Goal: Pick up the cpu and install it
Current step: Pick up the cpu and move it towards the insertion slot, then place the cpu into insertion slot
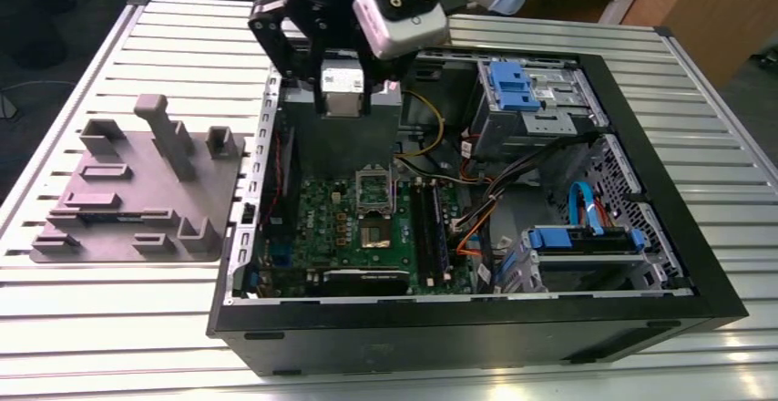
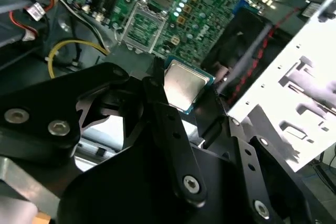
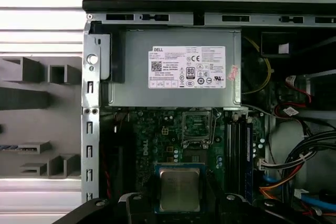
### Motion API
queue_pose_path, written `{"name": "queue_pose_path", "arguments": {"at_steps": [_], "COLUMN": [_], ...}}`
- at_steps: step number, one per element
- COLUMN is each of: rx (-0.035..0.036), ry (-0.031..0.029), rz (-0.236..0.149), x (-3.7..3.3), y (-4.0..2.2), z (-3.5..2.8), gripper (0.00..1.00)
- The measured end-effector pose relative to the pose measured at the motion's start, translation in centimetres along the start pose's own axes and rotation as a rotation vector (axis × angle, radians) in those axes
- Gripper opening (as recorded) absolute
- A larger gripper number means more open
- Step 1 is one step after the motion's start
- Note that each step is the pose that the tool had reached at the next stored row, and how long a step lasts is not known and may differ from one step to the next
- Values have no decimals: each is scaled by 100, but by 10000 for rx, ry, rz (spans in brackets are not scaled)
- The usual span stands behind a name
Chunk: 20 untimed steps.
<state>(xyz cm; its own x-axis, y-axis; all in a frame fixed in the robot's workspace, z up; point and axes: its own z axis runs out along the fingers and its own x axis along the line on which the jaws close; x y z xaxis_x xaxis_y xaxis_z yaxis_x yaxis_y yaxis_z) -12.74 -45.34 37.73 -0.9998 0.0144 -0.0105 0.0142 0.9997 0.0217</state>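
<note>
The cpu (image 3: 179,190), judged light, stiff and fragile underneath, seems clamped by opposite edges in the hand (image 2: 185,92), at twelve o'clock of the motherboard (image 1: 328,219) in the exterior view.

Robotics lab: slatted aluminium bench (image 1: 109,346), opened computer case (image 1: 486,333).

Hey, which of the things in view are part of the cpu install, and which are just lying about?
Job: the cpu, held in the gripper; the motherboard; its socket.
Lying about: the grey metal box; the grey plate with blocks; the blue-tabbed drive bays.
</note>
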Motion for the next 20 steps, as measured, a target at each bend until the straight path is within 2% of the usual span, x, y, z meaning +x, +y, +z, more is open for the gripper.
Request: {"name": "queue_pose_path", "arguments": {"at_steps": [7,20], "rx": [-1,2], "ry": [-2,-1], "rz": [15,15], "x": [-283,-294], "y": [3,3], "z": [58,60], "gripper": [47,47]}}
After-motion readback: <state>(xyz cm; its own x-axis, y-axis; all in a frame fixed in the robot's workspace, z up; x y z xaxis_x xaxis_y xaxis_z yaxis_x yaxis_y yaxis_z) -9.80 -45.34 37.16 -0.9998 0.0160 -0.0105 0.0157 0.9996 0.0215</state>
